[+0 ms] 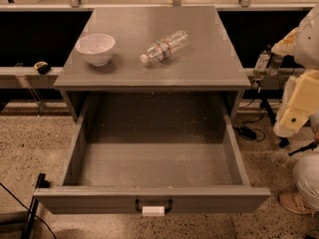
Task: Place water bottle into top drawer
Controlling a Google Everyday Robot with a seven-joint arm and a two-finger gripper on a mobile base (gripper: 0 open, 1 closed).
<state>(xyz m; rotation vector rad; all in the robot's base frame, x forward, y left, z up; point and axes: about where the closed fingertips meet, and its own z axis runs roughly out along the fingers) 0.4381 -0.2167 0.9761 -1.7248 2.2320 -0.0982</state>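
The water bottle (164,46), clear ribbed plastic with a white cap and a red-and-dark label band, lies on its side on the grey cabinet top (199,68), cap towards the front left. The top drawer (79,148) is pulled wide out below it, its speckled grey floor bare, with a dark bar handle (153,205) bearing a white tag on the front panel. My gripper (266,64) hangs at the right, beside the cabinet top's right edge, well to the right of the bottle and holding nothing.
A white bowl (95,48) stands on the cabinet top left of the bottle. My arm's pale segments (299,103) fill the right edge. A person's leg and shoe (299,198) are at the lower right. Cables lie on the floor at the right.
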